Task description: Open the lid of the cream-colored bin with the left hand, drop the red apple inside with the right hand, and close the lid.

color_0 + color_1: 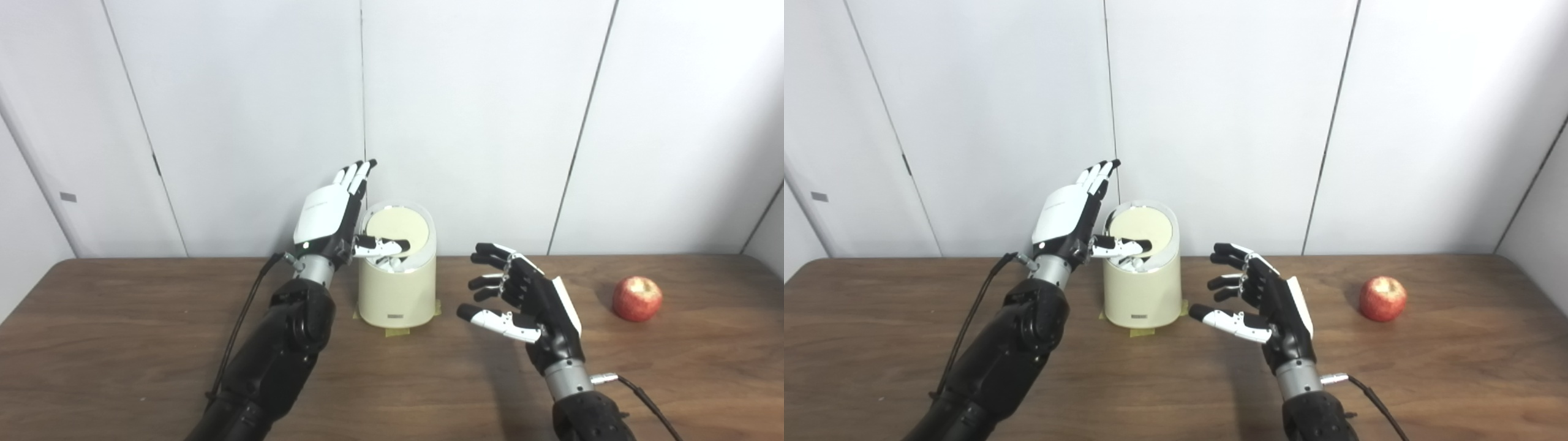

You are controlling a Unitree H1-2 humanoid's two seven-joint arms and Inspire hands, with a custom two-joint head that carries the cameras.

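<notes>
We are reaching our left hand (334, 220), fingers spread and holding nothing, thumb over the bin (397, 288) lid (398, 228) to open it; our right hand (520, 300) is waiting partly closed, the apple (637, 298) sitting apart on the worktop (122, 343).

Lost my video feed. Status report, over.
Left hand open, thumb at bin lid. Right hand partly closed, empty. Apple on table, right of it. Path clear.

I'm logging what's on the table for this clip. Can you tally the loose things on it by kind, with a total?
Bin: not counted, cream, taped down to the table, beside the left hand
Apple: 1, red, lying apart to the right of the right hand
Total: 1
</notes>
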